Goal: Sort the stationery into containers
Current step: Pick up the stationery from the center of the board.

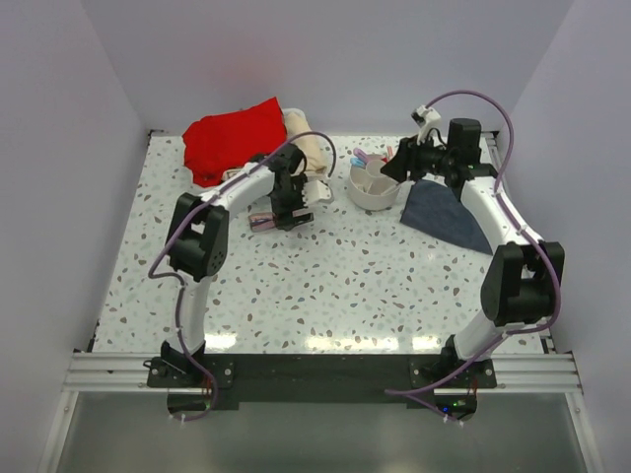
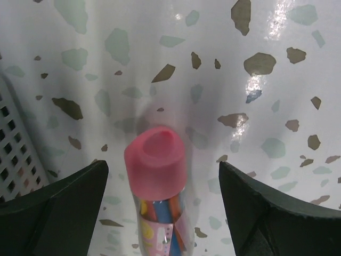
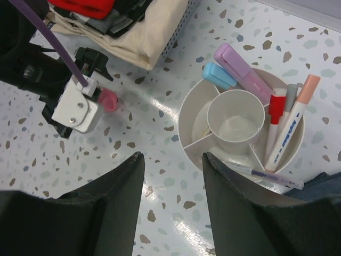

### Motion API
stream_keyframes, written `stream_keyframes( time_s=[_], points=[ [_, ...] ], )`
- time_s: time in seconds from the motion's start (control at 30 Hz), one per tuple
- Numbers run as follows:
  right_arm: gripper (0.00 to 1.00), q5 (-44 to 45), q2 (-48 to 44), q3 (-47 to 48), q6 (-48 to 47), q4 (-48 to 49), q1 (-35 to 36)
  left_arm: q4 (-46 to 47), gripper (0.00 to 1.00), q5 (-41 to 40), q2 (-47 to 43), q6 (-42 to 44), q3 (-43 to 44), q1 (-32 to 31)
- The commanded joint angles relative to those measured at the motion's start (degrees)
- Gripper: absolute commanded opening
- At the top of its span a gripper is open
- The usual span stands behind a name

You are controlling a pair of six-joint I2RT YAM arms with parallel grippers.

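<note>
1. As I judge it, most of the stationery is already sorted. The white round plastic desk organiser [image 3: 193, 114] holds a chunky pink marker [image 3: 242, 74] and a chunky blue marker [image 3: 218, 76] in its far ring section. A red-and-white pen [image 3: 277, 106] and a peach-capped white pen [image 3: 290, 130] sit in the right section. A thin pen with purple print [image 3: 266, 175] lies across the near rim. The central cup [image 3: 234, 125] looks empty.
2. The one item I see left is the pink-capped clear plastic tube [image 2: 157, 192]. It lies on the speckled table [image 1: 325, 286], apart from the organiser and off to its left.
3. My left gripper [image 2: 163, 166] stands wide open astride the tube's cap. Neither finger touches it, so nothing is gripped yet.
4. My right gripper [image 3: 171, 160] hovers just beside the organiser, jaws parted and empty.
5. On writing, the peach-capped white pen has blue lettering along its barrel, too small for me to read with confidence. The tube's pink label shows yellow marks but no legible words.
</note>
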Motion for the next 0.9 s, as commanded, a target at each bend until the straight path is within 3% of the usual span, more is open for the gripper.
stream_keyframes(
  time_s=[0.0,0.27,0.57,0.67,0.7,0.87],
  points=[
    [0.51,-2.18,-0.10,0.21,0.80,2.08,-0.78,1.53,0.88,-1.41,2.27,-1.35,2.06,-1.36],
    [0.51,-2.18,-0.89,-1.02,2.55,2.43,-1.75,-1.29,0.70,-5.70,2.89,0.49,-1.62,-1.53],
    [0.51,-2.71,-1.07,-1.46,3.78,2.87,-1.84,-0.23,0.73,-9.40,2.36,1.20,-4.70,-1.18],
    [0.51,-2.79,-1.16,-1.64,4.05,3.04,-1.84,-0.32,0.70,-9.23,2.71,0.94,-5.93,-1.10],
    [0.51,-2.79,-1.33,-1.64,4.22,3.04,-1.84,-0.32,0.67,-9.23,2.88,0.50,-6.37,-1.18],
    [0.51,-2.71,-1.95,-1.38,3.61,1.91,-1.84,-1.89,0.33,-8.27,3.94,-0.64,-7.08,-1.27]
  ],
)
